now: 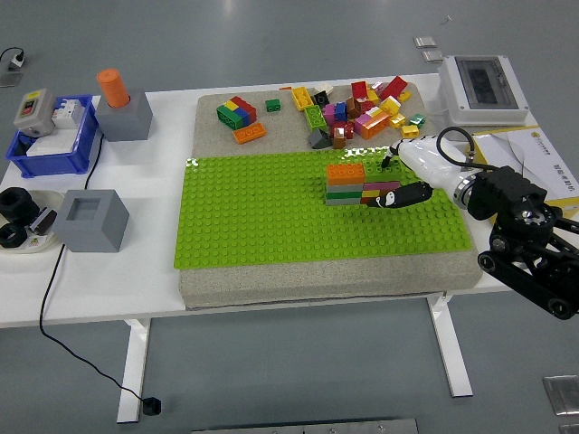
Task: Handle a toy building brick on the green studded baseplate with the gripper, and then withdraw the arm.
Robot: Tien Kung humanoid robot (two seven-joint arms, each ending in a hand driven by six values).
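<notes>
The green studded baseplate (271,212) lies on a grey mat in the middle of the table. A small stack of bricks (345,183) with an orange top stands on its right part, and a green brick (377,170) sits on the lower bricks beside it. My right hand (393,181), white with black fingers, reaches in from the right. Its fingers are at the green brick, a thumb (404,193) in front of the bricks below it and a finger (387,161) on its top. The left arm is out of view.
A pile of loose bricks (362,107) and a few more (237,114) lie on the mat behind the baseplate. A grey block with an orange cylinder (122,107), a blue bin (54,137) and a hollow grey block (90,220) stand at the left. A white electrical box (488,86) stands at the back right.
</notes>
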